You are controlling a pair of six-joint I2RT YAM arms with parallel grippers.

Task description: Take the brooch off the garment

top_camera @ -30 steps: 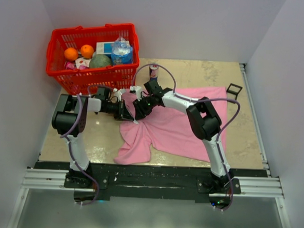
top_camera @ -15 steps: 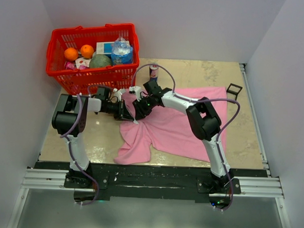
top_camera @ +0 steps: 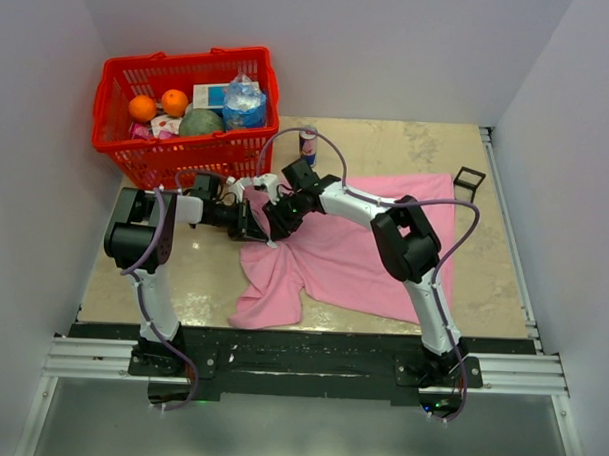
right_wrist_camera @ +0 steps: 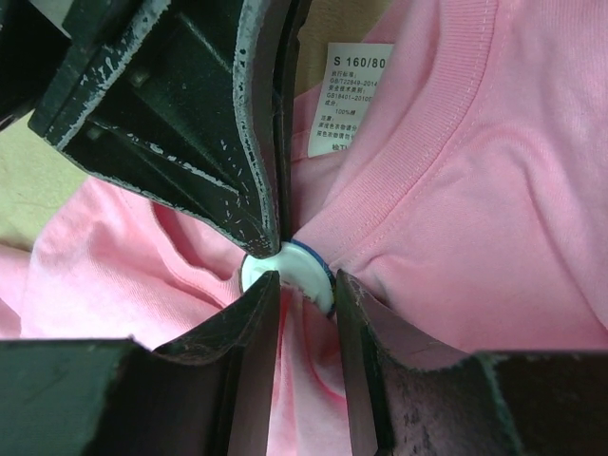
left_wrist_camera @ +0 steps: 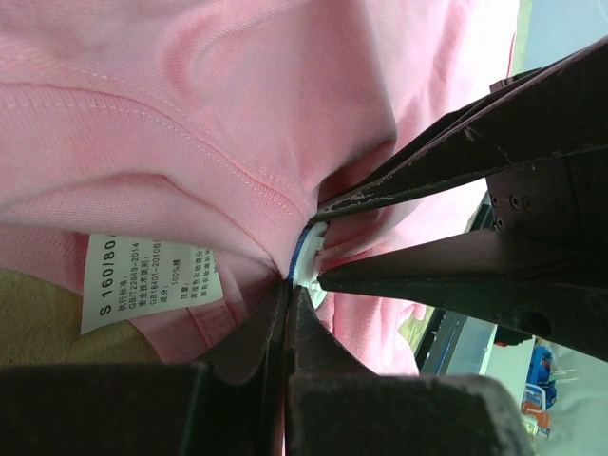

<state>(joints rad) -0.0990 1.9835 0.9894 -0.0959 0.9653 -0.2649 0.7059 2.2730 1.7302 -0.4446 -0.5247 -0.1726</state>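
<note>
White with a thin blue rim, the brooch [right_wrist_camera: 285,271] sits on the pink shirt [top_camera: 354,250] at the collar, near the printed size label [right_wrist_camera: 359,100]. The left gripper [left_wrist_camera: 288,290] is fully closed, its tips touching the brooch's edge. The right gripper [right_wrist_camera: 304,282] meets it from the opposite side, jaws narrow, part open and not yet pinching anything, with the disc lying across their tips. The rest of the shirt spreads wrinkled over the counter [top_camera: 193,274]. A red basket [top_camera: 177,164] of groceries stands behind the 2 arms, a drink can [top_camera: 307,143] near it, and a small black frame [top_camera: 468,178] by the shirt's far right corner.
</note>
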